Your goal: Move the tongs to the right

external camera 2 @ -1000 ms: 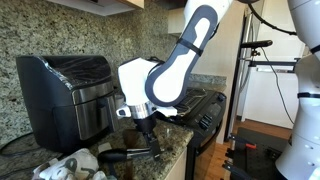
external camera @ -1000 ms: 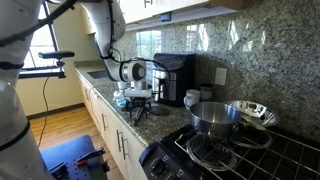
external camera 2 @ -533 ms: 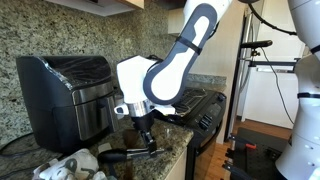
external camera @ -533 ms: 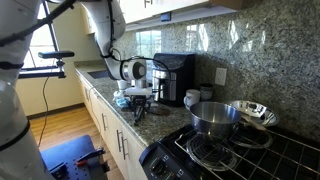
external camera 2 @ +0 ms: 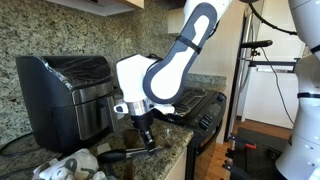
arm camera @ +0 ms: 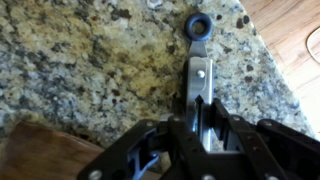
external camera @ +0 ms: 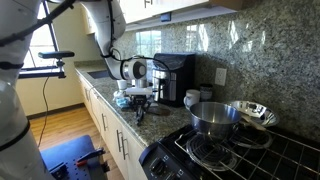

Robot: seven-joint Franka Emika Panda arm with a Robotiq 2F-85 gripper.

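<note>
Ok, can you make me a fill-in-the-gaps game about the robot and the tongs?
The black tongs lie on the speckled ____. The gripper sits over them, one ____ on each side. The shiny pot stands on the ____.
Missing words: counter; finger; stove.

Granite backsplash (external camera: 240,45), bright window (external camera: 52,50), wood floor (external camera: 62,125)

countertop (arm camera: 90,70): speckled granite, polished | tongs (arm camera: 199,72): dull grey metal, black end | pot (external camera: 212,117): shiny steel
</note>
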